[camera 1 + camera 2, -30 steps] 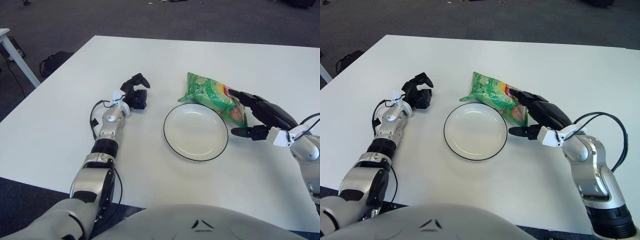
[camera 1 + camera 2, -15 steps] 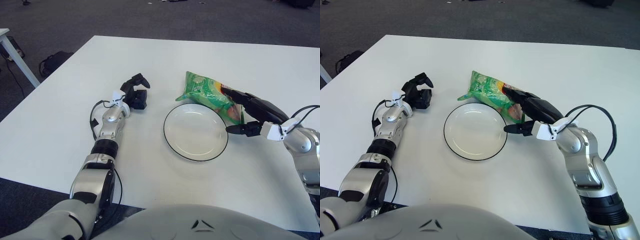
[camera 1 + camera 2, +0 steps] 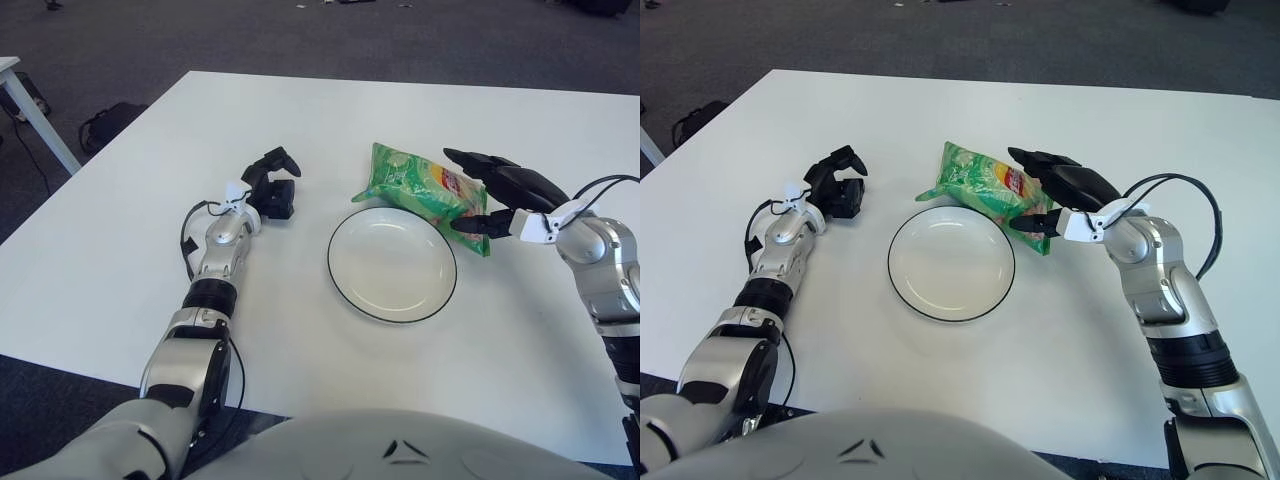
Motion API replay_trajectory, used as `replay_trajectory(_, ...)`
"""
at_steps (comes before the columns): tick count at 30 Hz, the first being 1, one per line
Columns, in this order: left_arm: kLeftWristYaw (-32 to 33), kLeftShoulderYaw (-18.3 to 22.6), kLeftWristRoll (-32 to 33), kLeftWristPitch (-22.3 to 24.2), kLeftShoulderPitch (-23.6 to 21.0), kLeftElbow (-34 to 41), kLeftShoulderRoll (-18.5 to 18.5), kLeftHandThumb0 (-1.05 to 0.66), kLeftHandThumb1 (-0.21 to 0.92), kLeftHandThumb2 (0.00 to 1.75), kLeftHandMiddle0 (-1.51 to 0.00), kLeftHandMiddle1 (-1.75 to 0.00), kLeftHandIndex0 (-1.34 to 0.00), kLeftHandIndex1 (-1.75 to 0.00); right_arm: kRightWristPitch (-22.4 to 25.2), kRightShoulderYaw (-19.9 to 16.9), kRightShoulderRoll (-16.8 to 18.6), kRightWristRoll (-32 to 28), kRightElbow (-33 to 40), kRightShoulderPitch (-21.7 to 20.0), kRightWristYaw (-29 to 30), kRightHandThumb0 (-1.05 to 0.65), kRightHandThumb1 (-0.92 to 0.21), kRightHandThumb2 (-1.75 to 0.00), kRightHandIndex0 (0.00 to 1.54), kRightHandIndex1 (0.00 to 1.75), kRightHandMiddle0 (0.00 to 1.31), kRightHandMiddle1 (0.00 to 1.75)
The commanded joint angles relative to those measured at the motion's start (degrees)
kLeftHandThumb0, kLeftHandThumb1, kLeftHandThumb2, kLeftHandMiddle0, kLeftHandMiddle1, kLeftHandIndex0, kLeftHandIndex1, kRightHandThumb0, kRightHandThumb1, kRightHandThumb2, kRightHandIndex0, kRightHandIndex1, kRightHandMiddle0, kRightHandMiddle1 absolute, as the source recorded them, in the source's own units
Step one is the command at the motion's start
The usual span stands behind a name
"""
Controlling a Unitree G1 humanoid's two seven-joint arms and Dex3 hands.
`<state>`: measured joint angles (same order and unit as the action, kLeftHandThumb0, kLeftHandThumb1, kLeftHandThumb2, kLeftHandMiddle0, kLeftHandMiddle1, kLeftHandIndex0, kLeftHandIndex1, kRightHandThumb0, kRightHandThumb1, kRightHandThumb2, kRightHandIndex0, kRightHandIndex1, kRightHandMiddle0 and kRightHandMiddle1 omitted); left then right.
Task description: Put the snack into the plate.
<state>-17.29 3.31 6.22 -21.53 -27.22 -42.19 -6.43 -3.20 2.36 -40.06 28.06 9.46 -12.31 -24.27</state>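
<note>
Left eye view: the snack point(image 3: 425, 192), a green bag, lies on the white table point(image 3: 120, 250) just beyond the far right rim of the empty plate point(image 3: 391, 264). The right hand point(image 3: 497, 196) sits over the bag's right end, upper fingers point(image 3: 470, 160) extended above it and thumb below; a closed grip cannot be confirmed.

Right eye view: the left hand point(image 3: 836, 186) shows well left of the plate point(image 3: 951, 262), fingers curled, holding nothing. The snack point(image 3: 990, 190) touches or slightly overlaps the plate rim.
</note>
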Motion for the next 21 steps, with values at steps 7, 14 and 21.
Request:
replay_trajectory(7,-0.27,-1.3,-1.04,1.42,5.86,-2.66,1.69,-0.48,0.29,1.34,-1.2,-1.75,-0.63,-1.75,0.95,1.22,0.33,2.08,-1.95,-5.01,1.1,-1.05,-0.92,-0.62,0.0,0.0,0.0,0.0)
replay_trajectory(14,-0.21,-1.3,-1.04,1.82,5.94,-2.41,1.69,-0.48,0.3,1.33,-1.2,-1.75,-0.62,-1.75,-0.03,2.08,0.41,2.39,-5.12,-8.08,1.86,-1.05,-0.92,-0.66,0.0,0.0,0.0,0.0)
replay_trajectory(21,-0.22,-1.43,-1.08,2.0,6.0,-2.25,1.77,-0.49,0.29,1.34,-1.22,-1.75,-0.63,-1.75,-2.53,4.33,1.55,2.7,-11.25,-12.73,3.56,-1.05,-0.92,-0.67,0.0,0.0,0.0,0.0)
